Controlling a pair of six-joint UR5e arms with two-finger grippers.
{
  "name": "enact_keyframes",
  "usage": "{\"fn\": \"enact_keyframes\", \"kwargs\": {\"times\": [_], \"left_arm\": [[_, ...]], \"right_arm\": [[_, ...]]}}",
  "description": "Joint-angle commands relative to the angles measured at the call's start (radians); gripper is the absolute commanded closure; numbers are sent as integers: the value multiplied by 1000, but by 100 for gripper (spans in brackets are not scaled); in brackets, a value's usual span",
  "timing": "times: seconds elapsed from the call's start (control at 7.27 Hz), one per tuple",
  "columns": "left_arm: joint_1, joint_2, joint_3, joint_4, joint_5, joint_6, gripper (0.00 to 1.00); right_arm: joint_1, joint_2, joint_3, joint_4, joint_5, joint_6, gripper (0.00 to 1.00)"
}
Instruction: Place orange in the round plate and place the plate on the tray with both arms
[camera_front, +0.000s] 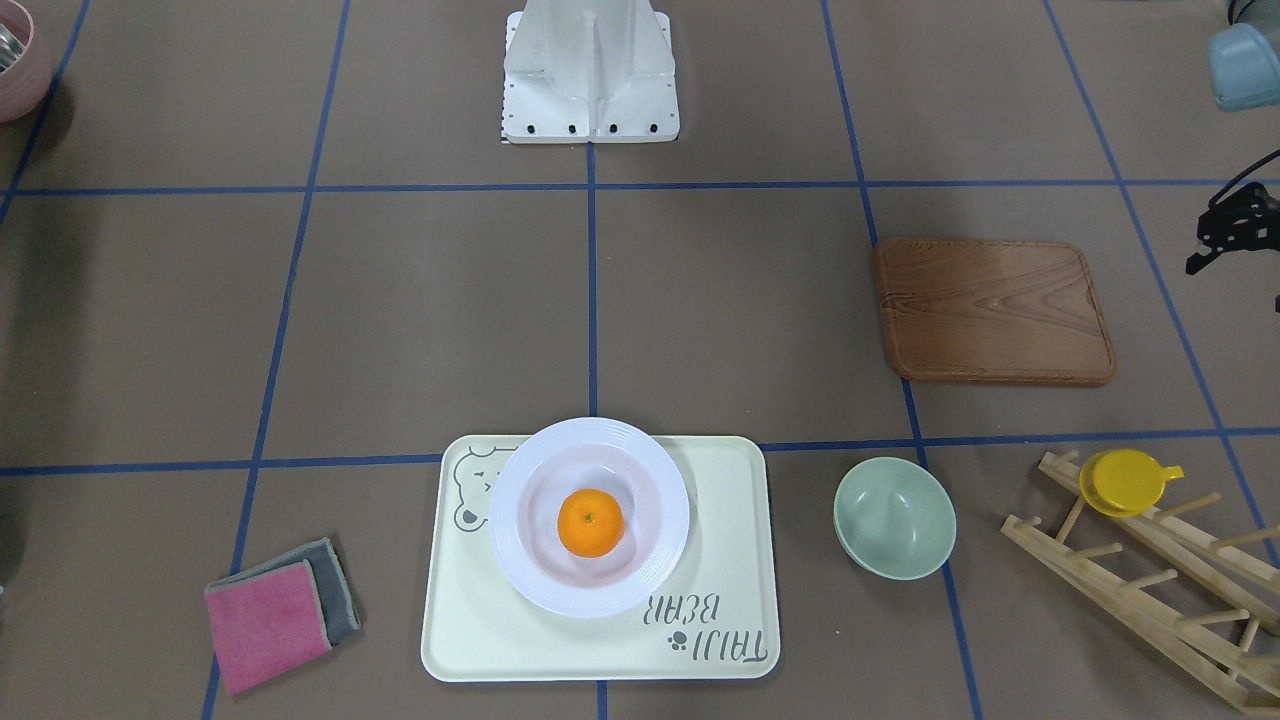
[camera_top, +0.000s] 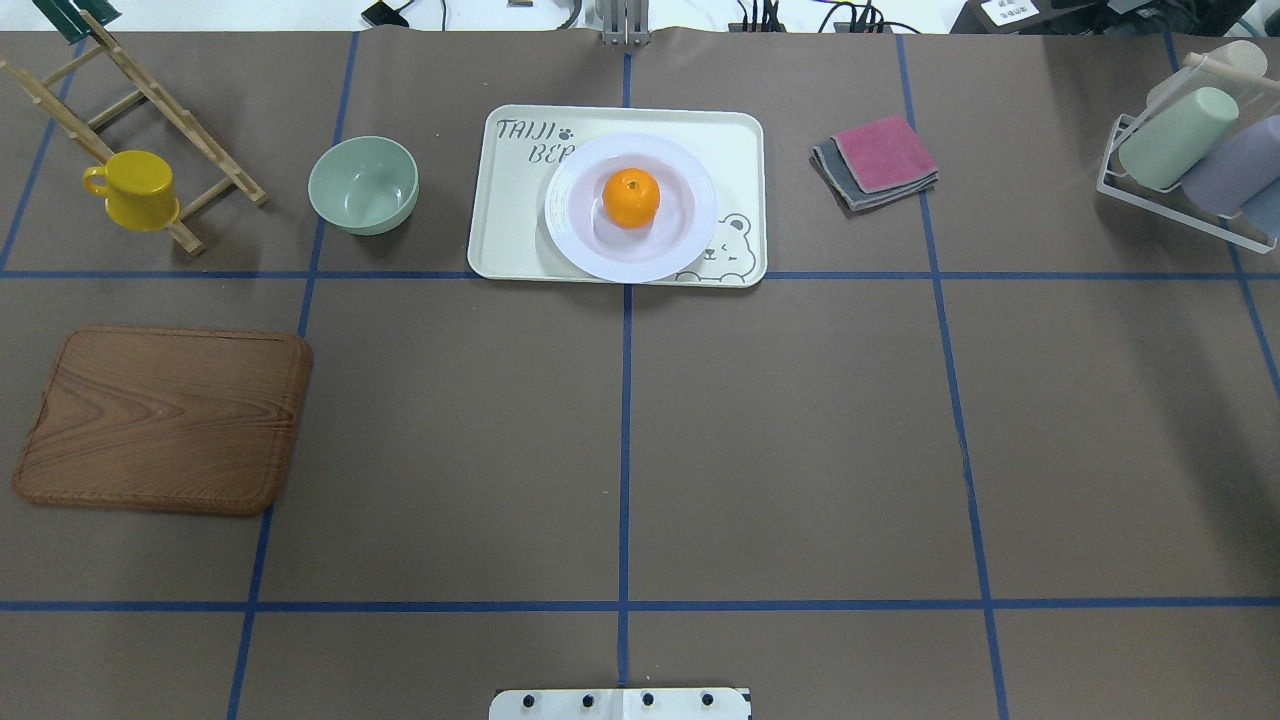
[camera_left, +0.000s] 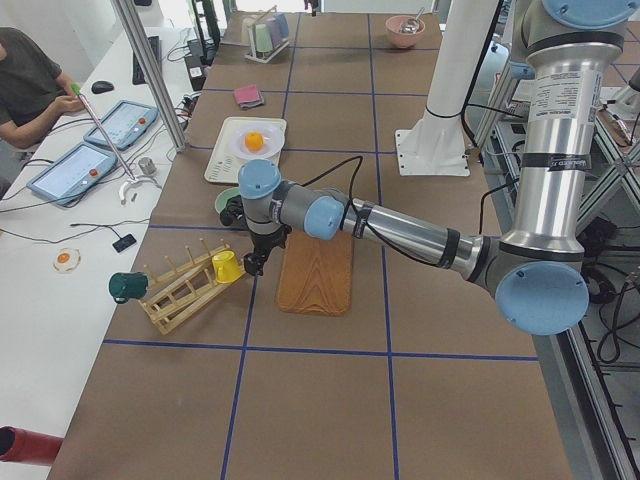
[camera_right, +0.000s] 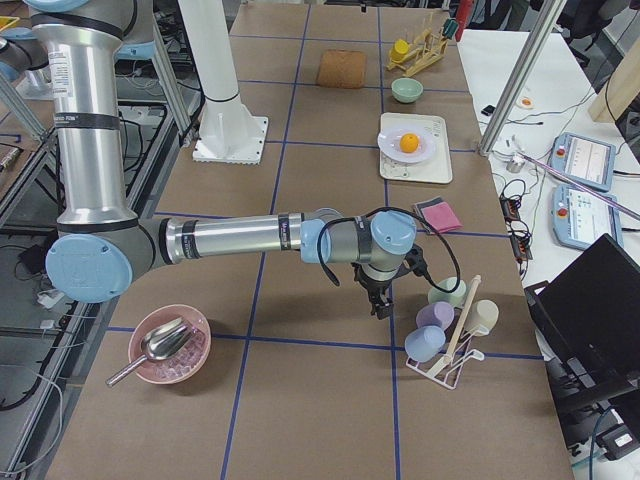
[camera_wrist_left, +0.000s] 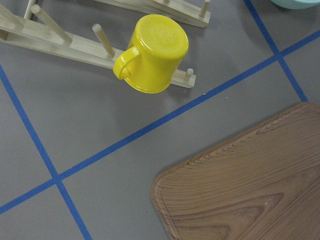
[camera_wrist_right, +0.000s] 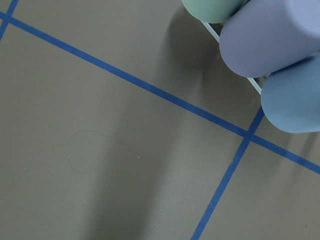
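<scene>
The orange (camera_front: 590, 522) (camera_top: 631, 197) sits in the well of the white round plate (camera_front: 520, 560) (camera_top: 570, 240). The plate rests on the cream bear tray (camera_front: 720, 500) (camera_top: 500, 240), overhanging its robot-side edge a little. My left gripper (camera_front: 1200, 260) (camera_left: 253, 265) hangs far from the tray, between the wooden board and the yellow cup; only part of it shows and it is open. My right gripper (camera_right: 380, 305) hovers at the other end of the table beside the rack of pastel cups, and it is open. Neither holds anything I can see.
A brown wooden board (camera_front: 995, 310), a pale-green bowl (camera_front: 895, 517) and a yellow cup (camera_front: 1125, 480) on a wooden peg rack (camera_front: 1150, 590) lie on my left side. Folded pink and grey cloths (camera_front: 275, 615) and a cup rack (camera_top: 1190, 150) lie on my right. A person (camera_left: 25, 80) sits beside the table.
</scene>
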Motion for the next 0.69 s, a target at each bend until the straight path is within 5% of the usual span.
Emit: {"fn": "enact_keyframes", "kwargs": {"times": [0.0,0.55], "left_arm": [[0,24,10,-4,6,-7,1],[0,26,15,1,-3,-8,1]], "right_arm": [[-1,-3,4,1,6,-6,0],[1,-18,4,1,1,-13,0]]}}
